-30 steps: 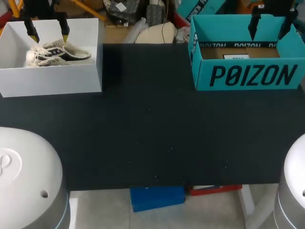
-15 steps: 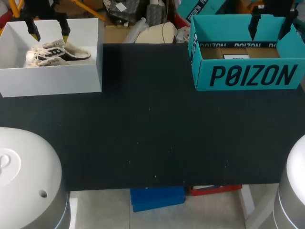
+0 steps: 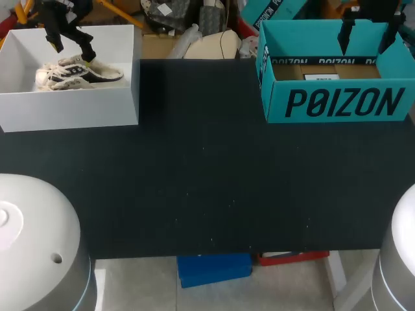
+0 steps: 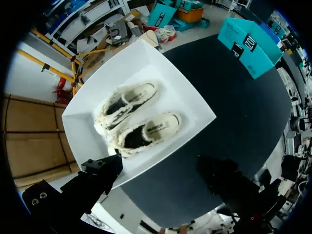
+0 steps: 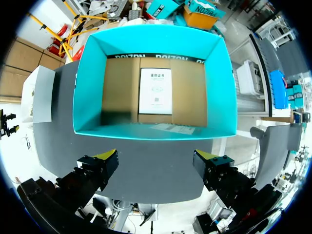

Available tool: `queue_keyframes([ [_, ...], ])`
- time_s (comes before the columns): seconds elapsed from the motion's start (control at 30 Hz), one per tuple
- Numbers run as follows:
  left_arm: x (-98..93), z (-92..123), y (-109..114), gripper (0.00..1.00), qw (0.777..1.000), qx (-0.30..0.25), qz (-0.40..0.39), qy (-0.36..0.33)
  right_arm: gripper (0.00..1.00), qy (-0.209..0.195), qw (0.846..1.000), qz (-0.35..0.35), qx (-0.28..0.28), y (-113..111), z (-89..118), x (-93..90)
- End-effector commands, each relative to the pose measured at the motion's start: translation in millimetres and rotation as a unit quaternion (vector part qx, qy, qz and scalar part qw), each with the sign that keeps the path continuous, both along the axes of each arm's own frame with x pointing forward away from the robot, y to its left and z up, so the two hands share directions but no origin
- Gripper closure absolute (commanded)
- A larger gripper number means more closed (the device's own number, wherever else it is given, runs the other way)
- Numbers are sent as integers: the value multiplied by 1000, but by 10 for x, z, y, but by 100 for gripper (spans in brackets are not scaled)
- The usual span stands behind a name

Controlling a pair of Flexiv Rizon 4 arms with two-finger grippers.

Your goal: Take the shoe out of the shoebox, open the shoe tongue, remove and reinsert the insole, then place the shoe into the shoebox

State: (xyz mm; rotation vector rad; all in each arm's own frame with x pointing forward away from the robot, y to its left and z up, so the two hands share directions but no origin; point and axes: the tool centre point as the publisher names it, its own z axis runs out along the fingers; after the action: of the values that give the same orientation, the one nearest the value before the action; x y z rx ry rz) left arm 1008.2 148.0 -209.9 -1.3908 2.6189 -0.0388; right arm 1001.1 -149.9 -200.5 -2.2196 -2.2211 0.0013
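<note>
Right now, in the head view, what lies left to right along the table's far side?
First the white box, then a bare stretch of the black table, then the teal shoebox.

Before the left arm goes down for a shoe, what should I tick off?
1. Left gripper open: ok, fingers apart, nothing held.
2. Left gripper above white box: ok.
3. Shoes reachable: ok, two lie side by side, uncovered.
4. Left gripper lined up over one shoe: cannot tell.
5. Right gripper open, above teal box: ok.
</note>
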Motion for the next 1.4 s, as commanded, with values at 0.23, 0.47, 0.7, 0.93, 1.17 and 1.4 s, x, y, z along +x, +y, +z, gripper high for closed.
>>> queue_keyframes([
  [0.23, -47, -15, 0, 0, 858, 111, -491, -103, 0, 0, 1000, 0, 0, 0, 3, -2],
  [0.47, 70, -98, 119, 70, 832, 96, -542, -70, 0, 0, 1000, 0, 0, 0, 3, -2],
  [0.7, 338, -191, 319, 73, 820, 77, -565, -48, 0, 0, 1000, 0, 0, 0, 3, -2],
  [0.93, 508, -337, 414, 67, 822, 42, -567, -31, 0, 0, 1000, 0, 0, 0, 3, -2],
  [1.17, 653, -567, 419, 54, 822, 31, -569, -6, 0, 0, 1000, 0, 0, 0, 3, -2],
  [1.4, 787, -816, 408, 55, 830, 26, -556, 15, 0, 0, 1000, 0, 0, 0, 3, -2],
])
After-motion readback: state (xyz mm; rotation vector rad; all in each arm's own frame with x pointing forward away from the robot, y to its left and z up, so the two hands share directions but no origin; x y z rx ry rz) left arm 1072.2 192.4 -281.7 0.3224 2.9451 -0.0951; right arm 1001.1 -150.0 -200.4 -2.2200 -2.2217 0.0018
